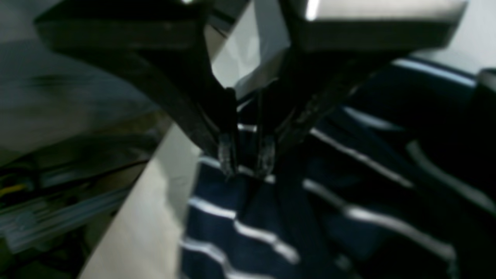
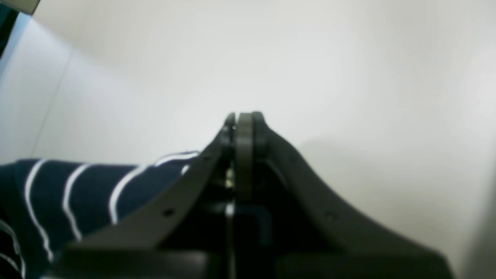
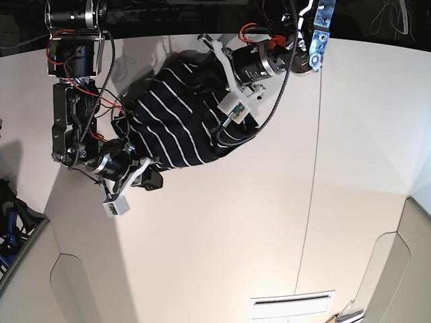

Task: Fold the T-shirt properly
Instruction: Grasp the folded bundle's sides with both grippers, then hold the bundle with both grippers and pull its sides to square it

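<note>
The T-shirt [image 3: 178, 124], dark navy with thin white stripes, is held up, bunched, over the far middle of the white table [image 3: 222, 229]. My left gripper [image 1: 246, 164] points down into the striped cloth [image 1: 294, 217] near the table's edge, its fingertips [image 1: 226, 155] nearly together with a fold pinched between them. In the base view this gripper [image 3: 214, 75] sits over the shirt's far part. My right gripper [image 2: 244, 121] is shut with the shirt's cloth pinched between its fingers, whose tips stick out over bare table. The shirt [image 2: 89, 190] lies along its left finger. In the base view it [image 3: 151, 180] rests at the shirt's near-left corner.
The table edge [image 1: 155, 193] runs close to the left gripper, with cables and clutter [image 1: 58, 186] below it. A seam [image 3: 311, 182] crosses the tabletop. A bin with blue items [image 3: 12, 232] stands at the lower left, and a white slotted panel [image 3: 293, 306] lies near the front.
</note>
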